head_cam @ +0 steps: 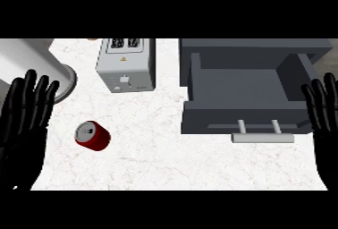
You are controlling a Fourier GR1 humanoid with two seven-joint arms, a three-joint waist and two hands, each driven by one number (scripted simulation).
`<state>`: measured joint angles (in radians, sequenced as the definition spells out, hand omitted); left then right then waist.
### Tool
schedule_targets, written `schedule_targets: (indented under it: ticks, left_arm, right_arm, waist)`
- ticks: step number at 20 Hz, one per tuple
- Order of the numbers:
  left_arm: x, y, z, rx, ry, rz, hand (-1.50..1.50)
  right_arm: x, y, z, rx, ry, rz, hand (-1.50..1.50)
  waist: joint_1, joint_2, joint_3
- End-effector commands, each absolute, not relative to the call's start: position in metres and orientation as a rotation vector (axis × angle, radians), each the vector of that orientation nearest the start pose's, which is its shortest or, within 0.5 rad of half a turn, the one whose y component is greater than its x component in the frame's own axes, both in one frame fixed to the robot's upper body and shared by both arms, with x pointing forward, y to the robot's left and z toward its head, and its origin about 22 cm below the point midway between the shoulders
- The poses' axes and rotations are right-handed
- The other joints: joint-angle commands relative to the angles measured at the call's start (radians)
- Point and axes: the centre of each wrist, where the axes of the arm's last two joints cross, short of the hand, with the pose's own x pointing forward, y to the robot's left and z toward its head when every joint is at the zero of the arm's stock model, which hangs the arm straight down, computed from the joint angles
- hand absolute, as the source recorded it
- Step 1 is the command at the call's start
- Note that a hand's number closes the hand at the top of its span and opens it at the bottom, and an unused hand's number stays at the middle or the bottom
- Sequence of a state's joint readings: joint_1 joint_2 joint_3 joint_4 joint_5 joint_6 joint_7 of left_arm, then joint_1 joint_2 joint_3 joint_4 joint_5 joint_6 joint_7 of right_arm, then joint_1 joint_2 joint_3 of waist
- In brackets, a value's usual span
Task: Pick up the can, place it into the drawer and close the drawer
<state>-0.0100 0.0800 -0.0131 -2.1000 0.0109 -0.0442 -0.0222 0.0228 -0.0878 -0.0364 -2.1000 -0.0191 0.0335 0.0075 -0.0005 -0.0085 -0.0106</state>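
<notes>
A dark red can (pixel 92 135) with a silver top stands on the white marble counter at the left of the middle. To the right, a dark grey drawer (pixel 290 71) is pulled open toward me, nothing visible inside, with a pale bar handle (pixel 262 137) on its front. My left hand (pixel 26 112) rests open at the left edge, fingers up, a little left of the can and not touching it. At the right edge my right hand (pixel 325 109) rests open beside the drawer's front corner.
A silver toaster (pixel 125 65) stands at the back, between the can and the drawer. A large white cylinder with a grey rim (pixel 30 62) fills the back left corner, just behind my left hand. The counter runs down to the bottom of the view.
</notes>
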Motion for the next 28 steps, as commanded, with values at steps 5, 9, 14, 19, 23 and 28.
schedule_targets:
  ticks: [5, 9, 14, 19, 23, 28]
  left_arm:
    - [0.217, 0.272, 0.126, -0.534, -2.079, -0.42, -1.5]
    - [0.215, 0.317, 0.113, -0.367, -1.739, -0.549, -1.5]
    - [0.215, 0.377, 0.126, -0.418, -1.699, -0.557, -1.5]
    - [0.21, 0.394, 0.151, -0.439, -1.656, -0.579, -1.5]
    - [0.211, 0.428, 0.145, -0.432, -1.686, -0.555, -1.5]
    - [0.187, 0.426, 0.151, -0.446, -1.638, -0.474, -1.5]
  right_arm:
    - [0.21, -0.235, 0.123, -0.005, -2.071, 0.097, -1.5]
    - [0.196, -0.256, 0.097, -0.207, -1.798, -0.099, -1.5]
    - [0.183, -0.278, 0.102, -0.233, -1.773, -0.104, -1.5]
    - [0.165, -0.3, 0.108, -0.21, -1.788, -0.09, -1.5]
    - [0.13, -0.312, 0.097, -0.203, -1.778, -0.089, -1.5]
    - [0.134, -0.32, 0.1, -0.225, -1.795, -0.094, -1.5]
  waist:
    - [0.011, 0.012, 0.006]
    - [-0.007, 0.013, 0.008]
    - [-0.003, 0.008, 0.01]
    - [-0.002, 0.006, 0.011]
    - [-0.01, 0.006, 0.011]
    - [0.003, 0.006, 0.011]
